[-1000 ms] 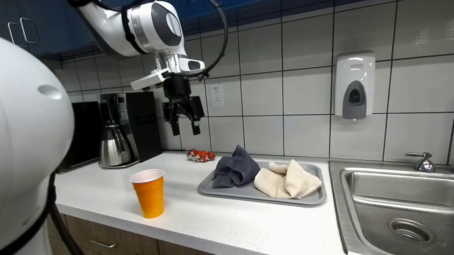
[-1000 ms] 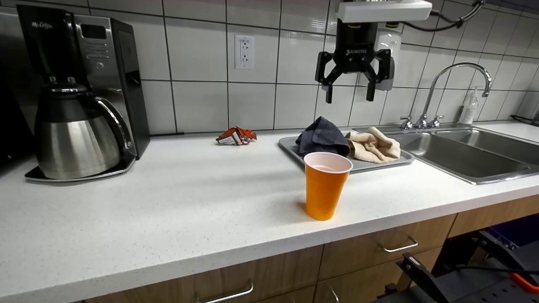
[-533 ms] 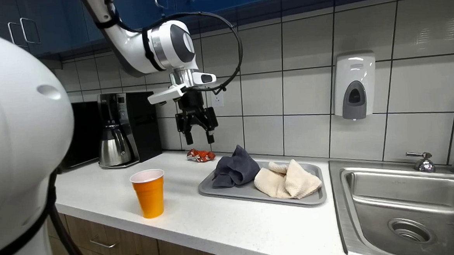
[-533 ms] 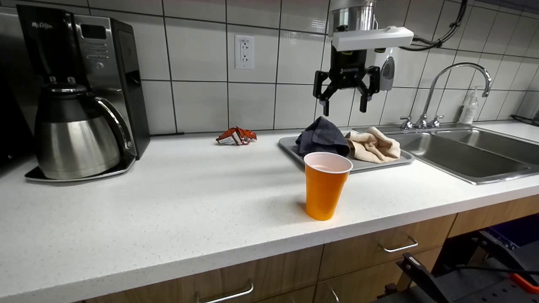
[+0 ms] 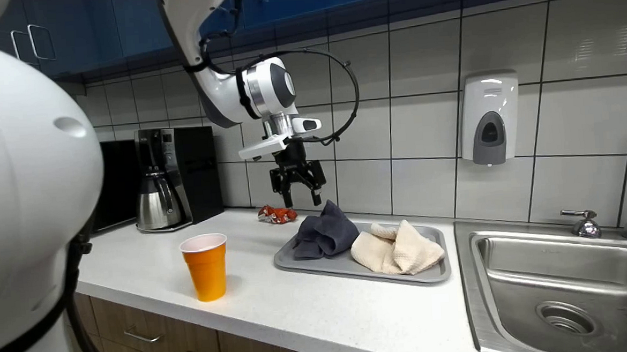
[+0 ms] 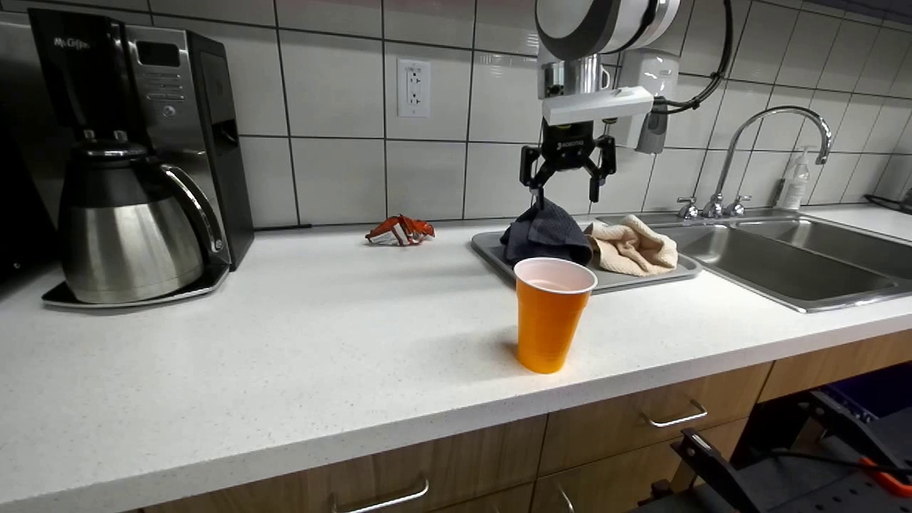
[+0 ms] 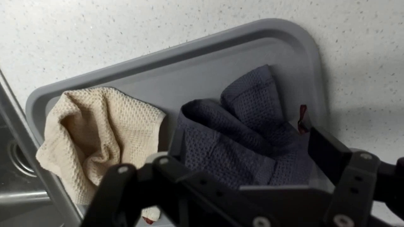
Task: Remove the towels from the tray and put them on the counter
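A dark blue-grey towel (image 5: 327,231) and a beige towel (image 5: 398,249) lie bunched on a grey tray (image 5: 350,265) on the white counter (image 5: 299,316). In an exterior view the dark towel (image 6: 545,235) is left of the beige towel (image 6: 630,246). My gripper (image 5: 302,202) is open and empty, pointing down above the dark towel. In the wrist view the gripper (image 7: 245,138) has its fingers spread on both sides of the dark towel (image 7: 227,154); the beige towel (image 7: 94,132) is left on the tray (image 7: 195,78). The fingers hide part of both towels.
An orange cup (image 6: 548,320) stands in front of the tray near the counter's edge. A red snack bag (image 6: 400,231) lies by the tiled wall. A coffee maker (image 6: 135,214) stands on one side, a steel sink (image 5: 544,271) on the other. Blue cabinets (image 5: 336,0) hang above.
My gripper has come down and moved over towards the tray, now above the dark towel. It stays open. The towels, tray and cup have not moved.
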Controlling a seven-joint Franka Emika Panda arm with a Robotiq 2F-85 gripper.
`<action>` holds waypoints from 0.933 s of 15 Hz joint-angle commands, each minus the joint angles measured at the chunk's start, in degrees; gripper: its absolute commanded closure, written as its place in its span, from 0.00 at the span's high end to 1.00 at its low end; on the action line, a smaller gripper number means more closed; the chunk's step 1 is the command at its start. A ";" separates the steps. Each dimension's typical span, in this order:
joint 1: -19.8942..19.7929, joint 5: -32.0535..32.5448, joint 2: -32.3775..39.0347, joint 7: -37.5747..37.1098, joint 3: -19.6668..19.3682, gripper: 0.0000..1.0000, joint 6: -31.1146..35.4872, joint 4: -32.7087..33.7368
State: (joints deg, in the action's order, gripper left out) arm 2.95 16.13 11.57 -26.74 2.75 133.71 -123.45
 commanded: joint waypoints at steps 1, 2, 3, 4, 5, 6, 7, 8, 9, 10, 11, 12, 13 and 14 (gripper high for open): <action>1.59 0.92 7.00 -0.13 -2.54 1.00 -0.62 8.03; 1.86 0.68 8.49 -0.07 -3.11 1.00 -0.70 9.62; 2.11 0.41 9.97 0.05 -3.62 1.00 -0.77 11.18; 2.33 0.16 11.27 0.25 -4.13 1.00 -0.81 12.66; 2.43 -0.19 12.43 0.66 -4.55 1.00 -0.85 14.02; 2.56 -0.37 13.43 0.92 -5.00 1.00 -0.69 15.21; 2.69 -0.46 14.22 1.19 -5.36 1.00 -0.66 16.29; 2.71 -0.51 15.01 1.34 -5.75 1.00 -0.39 17.23; 2.70 -0.64 15.71 1.49 -6.01 1.00 -0.35 18.21; 2.64 -0.86 16.39 1.78 -6.21 1.00 -0.59 19.21; 2.59 -0.88 17.06 1.99 -6.47 1.00 -0.48 19.90; 2.58 -0.96 17.64 2.15 -6.67 1.00 -0.64 20.62; 2.46 -1.15 18.25 2.45 -6.84 1.00 -0.62 21.20; 2.25 -1.52 18.83 2.96 -6.89 1.00 -0.69 21.76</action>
State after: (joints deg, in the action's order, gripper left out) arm 4.85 15.99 28.03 -26.22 -3.10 133.72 -105.06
